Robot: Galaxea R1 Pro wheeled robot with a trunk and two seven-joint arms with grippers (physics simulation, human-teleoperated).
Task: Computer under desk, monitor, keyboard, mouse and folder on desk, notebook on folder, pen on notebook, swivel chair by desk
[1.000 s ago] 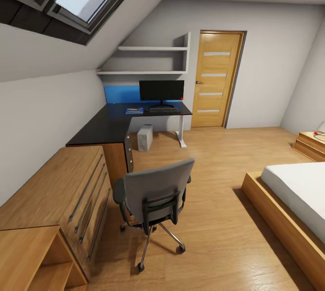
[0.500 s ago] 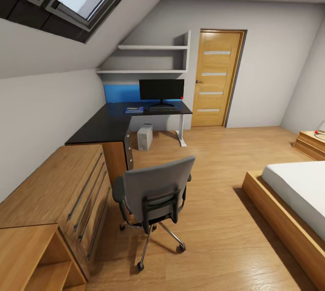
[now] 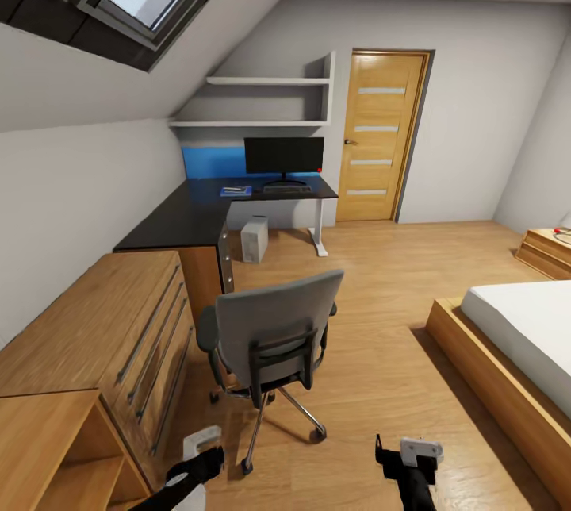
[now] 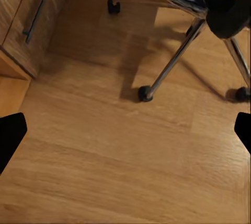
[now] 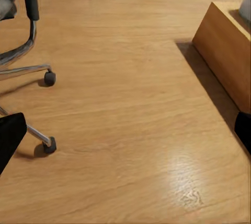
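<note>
chair: one swivel chair (image 3: 270, 344), back toward me, standing on the floor (image 3: 381, 384) beside the drawers (image 3: 119, 336), well apart from the working end of the counter; the seat is hidden, so i cannot tell if a folder lies on it.
counter: one dark l-shaped counter (image 3: 190, 217) in the far corner.
on the counter: one monitor (image 3: 284, 156) upright; one keyboard (image 3: 287, 189) just in front of it; one small blue flat thing (image 3: 235, 191) to its side, too small to name. mouse, notebook and pen too small to tell.
under the counter: one computer (image 3: 254, 240), as the task wants.
what changed: the view has crept a little nearer the chair over the last second, so the robot moved, not the furniture; both arms have come up into the lower edge of the head view.
meaning: by my guess it is closing on the chair.
left gripper (image 3: 198, 455): one, jaws spread wide, holding nothing.
right gripper (image 3: 408, 459): one, jaws spread wide, holding nothing.
around: one door (image 3: 381, 138), two wall shelves (image 3: 262, 102), one bed (image 3: 515, 344).
</note>
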